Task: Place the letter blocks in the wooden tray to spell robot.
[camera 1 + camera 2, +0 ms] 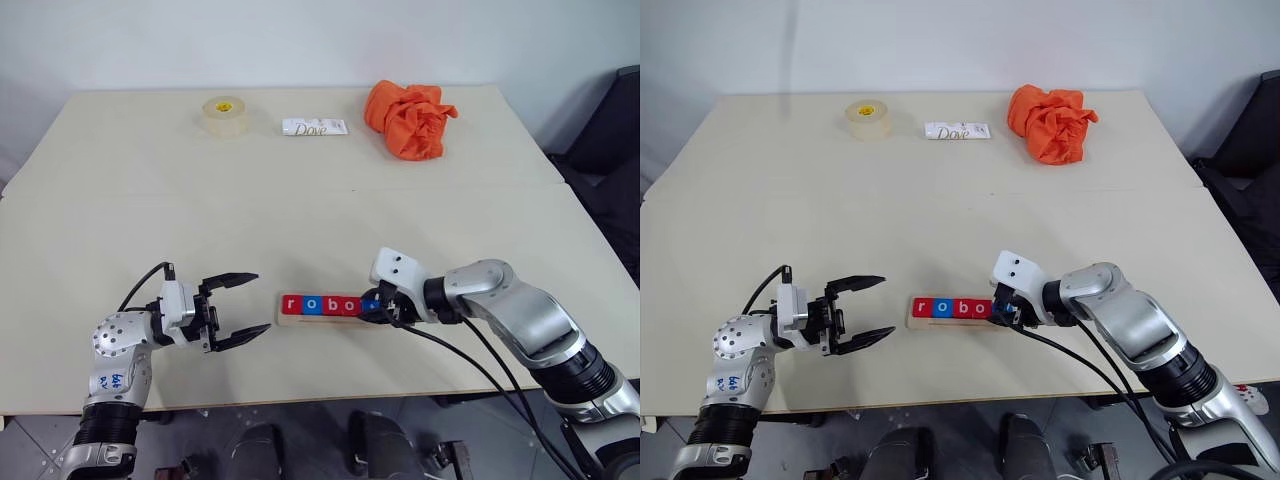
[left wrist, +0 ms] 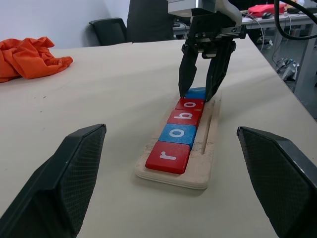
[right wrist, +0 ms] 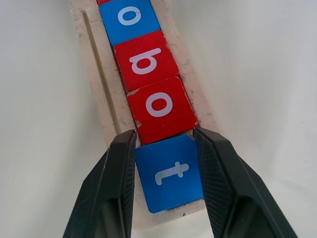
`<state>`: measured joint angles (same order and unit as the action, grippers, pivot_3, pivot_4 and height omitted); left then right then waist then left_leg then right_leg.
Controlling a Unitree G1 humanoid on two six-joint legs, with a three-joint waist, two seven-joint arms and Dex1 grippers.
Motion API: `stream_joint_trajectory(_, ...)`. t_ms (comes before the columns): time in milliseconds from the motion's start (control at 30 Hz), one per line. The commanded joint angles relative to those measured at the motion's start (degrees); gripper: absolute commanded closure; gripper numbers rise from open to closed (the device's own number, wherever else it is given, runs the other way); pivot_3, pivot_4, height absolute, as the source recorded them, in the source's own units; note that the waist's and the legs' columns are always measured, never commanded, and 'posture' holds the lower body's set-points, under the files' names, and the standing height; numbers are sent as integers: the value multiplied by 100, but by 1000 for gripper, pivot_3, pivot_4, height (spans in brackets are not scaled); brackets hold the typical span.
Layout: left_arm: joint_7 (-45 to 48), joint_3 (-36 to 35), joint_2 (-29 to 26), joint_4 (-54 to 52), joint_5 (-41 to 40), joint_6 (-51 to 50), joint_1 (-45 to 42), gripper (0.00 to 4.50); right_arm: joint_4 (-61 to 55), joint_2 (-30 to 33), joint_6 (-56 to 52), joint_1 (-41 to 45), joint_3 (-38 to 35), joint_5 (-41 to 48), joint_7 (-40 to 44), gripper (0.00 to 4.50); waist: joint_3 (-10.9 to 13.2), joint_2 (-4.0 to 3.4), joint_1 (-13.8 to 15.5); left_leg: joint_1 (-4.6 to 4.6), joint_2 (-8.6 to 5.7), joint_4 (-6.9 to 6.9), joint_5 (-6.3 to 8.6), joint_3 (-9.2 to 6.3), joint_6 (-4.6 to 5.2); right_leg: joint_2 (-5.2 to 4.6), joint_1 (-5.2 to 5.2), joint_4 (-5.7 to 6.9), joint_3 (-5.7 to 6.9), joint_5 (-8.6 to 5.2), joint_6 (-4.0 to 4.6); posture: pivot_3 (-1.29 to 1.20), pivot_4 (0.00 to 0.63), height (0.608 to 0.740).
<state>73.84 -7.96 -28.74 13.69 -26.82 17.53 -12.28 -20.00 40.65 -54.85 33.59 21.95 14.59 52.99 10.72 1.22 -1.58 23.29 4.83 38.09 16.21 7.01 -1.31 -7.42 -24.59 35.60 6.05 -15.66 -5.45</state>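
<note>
The wooden tray (image 1: 320, 320) lies near the table's front edge. In it, read from the left, sit a red r (image 1: 291, 304), a blue o (image 1: 311, 305), a red b (image 3: 145, 60) and a red o (image 3: 159, 106). A blue t block (image 3: 170, 173) rests at the tray's right end. My right gripper (image 3: 165, 136) reaches in from the right, angled down, and is shut on the t, one finger against each side. To the left of the tray, a short gap away, my left gripper (image 1: 260, 301) hovers open and holds nothing.
Along the far side of the table are a roll of tape (image 1: 224, 116), a white Dove packet (image 1: 314, 127) and a crumpled orange cloth (image 1: 409, 118). A black chair (image 1: 610, 140) stands beyond the right edge. The table's front edge runs just below the tray.
</note>
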Motion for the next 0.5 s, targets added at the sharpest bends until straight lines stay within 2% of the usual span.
stream_joint_trajectory(33, -20, -48, 0, -92, -67, 102, -21, 0, -149, 79, 126, 100, -100, 30, 61, 2364, 0, 0, 1, 0, 0, 0, 0, 0, 0, 0, 0, 0, 0, 0, 0, 0, 150, 740)
stream_joint_trajectory(267, 28, -32, 4, 5, -66, 125, -106, 0, -423, 187, 40, 89, -392, 273, 149, 57, 0, 0, 4, 0, 0, 0, 0, 0, 0, 0, 0, 0, 0, 0, 0, 0, 150, 740)
stream_joint_trajectory(400, 65, -35, -9, 44, -76, 137, -129, 0, -562, 404, 137, -22, -746, 532, 353, 57, 0, 0, 3, 0, 0, 0, 0, -1, 0, 0, 1, -1, 0, 0, 0, 0, 150, 740)
stream_joint_trajectory(500, 80, -30, -9, 58, -72, 140, -138, 0, -754, 793, 303, -344, -941, 779, 727, 653, 0, 0, 37, 1, -1, -3, 0, -1, 0, 0, 1, -5, 1, 0, 0, 0, 150, 740)
